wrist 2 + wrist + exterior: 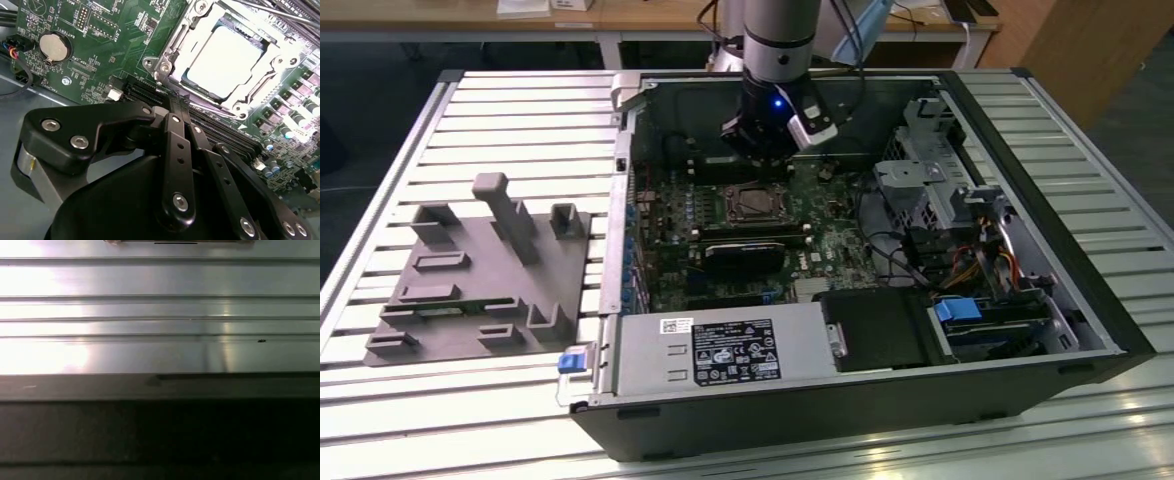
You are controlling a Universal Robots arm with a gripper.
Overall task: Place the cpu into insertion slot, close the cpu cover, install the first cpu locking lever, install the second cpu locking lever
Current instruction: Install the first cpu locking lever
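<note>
hand (176, 102) beside cover (172, 55) corner, grip cannot tell | cpu (225, 57) square, flat, face up inside cover | top pale silver

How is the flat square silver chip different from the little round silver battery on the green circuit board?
The flat square silver chip has four straight sides; the round silver battery is a circle. The chip looks much wider than the battery. The chip sits inside a silver metal frame; the battery sits in a black holder. Both are silvery and lie flat on the green circuit board.
</note>
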